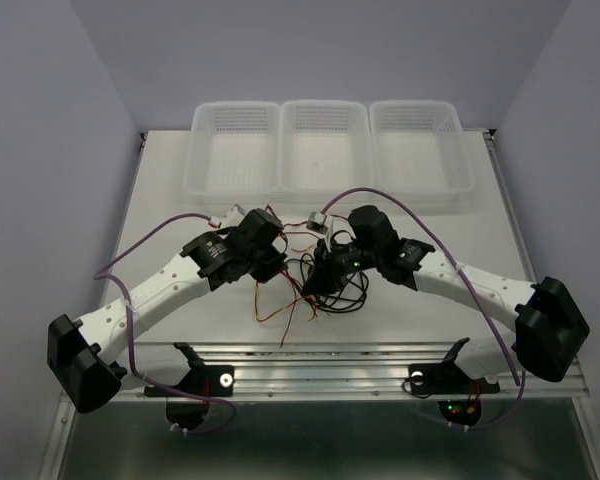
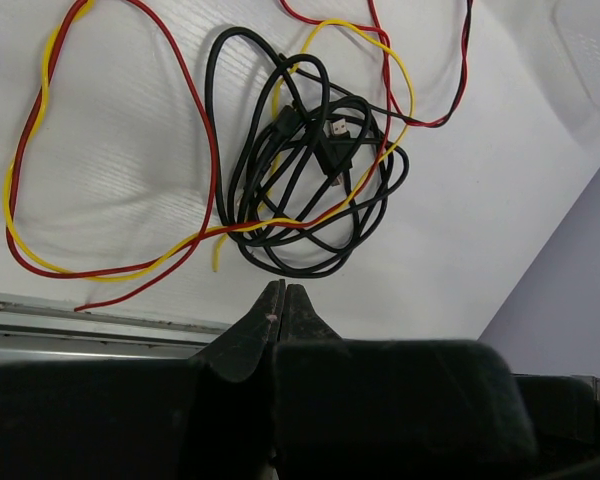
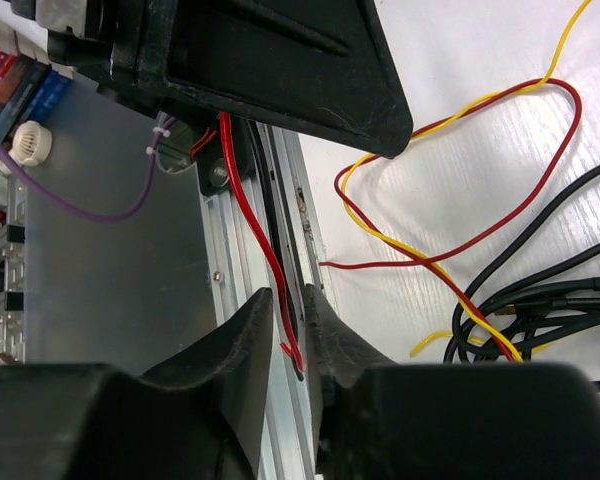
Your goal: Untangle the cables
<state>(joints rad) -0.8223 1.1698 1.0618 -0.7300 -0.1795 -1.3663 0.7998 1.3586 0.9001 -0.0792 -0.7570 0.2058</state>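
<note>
1. The cables [image 1: 325,290] are lying in one tangle on the white tabletop [image 1: 160,210], and a black coil [image 2: 310,190] is sitting at the heart of the tangle.
2. A red wire [image 2: 210,130] and a yellow wire [image 2: 410,95] are sweeping out from the black coil in one wide shared loop. They are also crossing over the coil's strands and touching them.
3. The left gripper [image 2: 283,292] is hovering just beside the black coil, holding a red and black lead. Its fingers are pressing together with the lead between them.
4. In the overhead view the right gripper [image 3: 288,300] is hanging directly over the black coil. Its fingers are standing a little apart, leaving a narrow gap, and are pinching nothing.
5. Through that gap the same lead [image 3: 248,205] is showing. It is hanging in the air from the left gripper, and its end is lying between the right gripper's fingers.
6. Three clear plastic baskets [image 1: 322,150] are standing in a row well beyond the black coil, apart from all the wires.
</note>
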